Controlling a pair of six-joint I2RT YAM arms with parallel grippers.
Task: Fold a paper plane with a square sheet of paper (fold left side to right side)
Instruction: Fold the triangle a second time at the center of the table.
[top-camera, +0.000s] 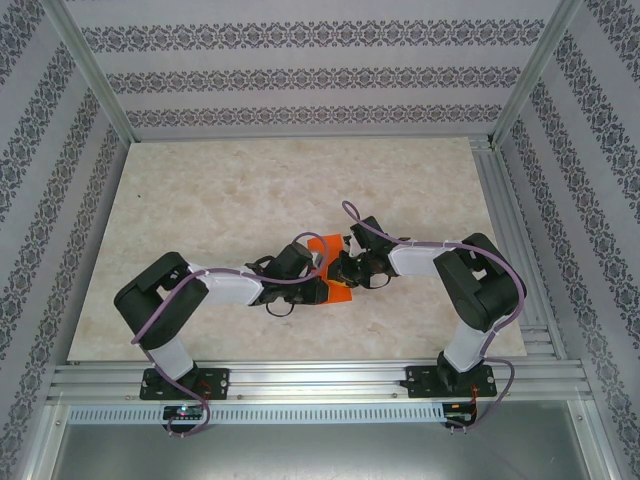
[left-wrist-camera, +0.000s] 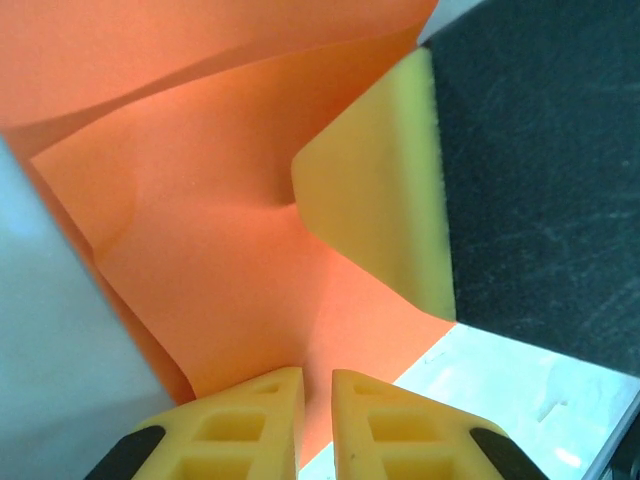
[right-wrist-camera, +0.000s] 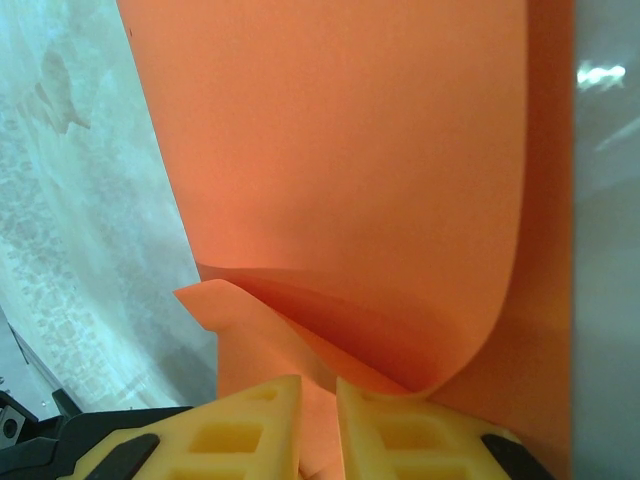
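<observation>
The orange paper (top-camera: 337, 292) is in the middle of the table (top-camera: 250, 190), btw the two grippers. The L gripper (top-camera: 300, 268) comes at it from the left and the R gripper (top-camera: 352, 268) from the right. They are v. near each other, w/ the paper between them. From the top cam, bits of orange show above and below the grippers.

L wrist cam: the L gripper (left-wrist-camera: 316, 420) has its two yellow fingers (left-wrist-camera: 255, 425) pressed almost together, w/ a thin bit of orange paper (left-wrist-camera: 220, 250) seen through the slit. The paper rises up in front of the fingers and bends over at the top. A yellow pad (left-wrist-camera: 380, 210) on a black body touches the paper on the right side.

R wrist cam: the R gripper (right-wrist-camera: 318, 420) also has its fingers (right-wrist-camera: 390, 430) squeezed close, w/ the paper (right-wrist-camera: 350, 150) seen through the gap. The paper is not flat here. One part curls up and over, like a soft roll, and a small corner sticks out to the left, low down. The pale stone-look table (right-wrist-camera: 80, 200) shows on the left.
</observation>
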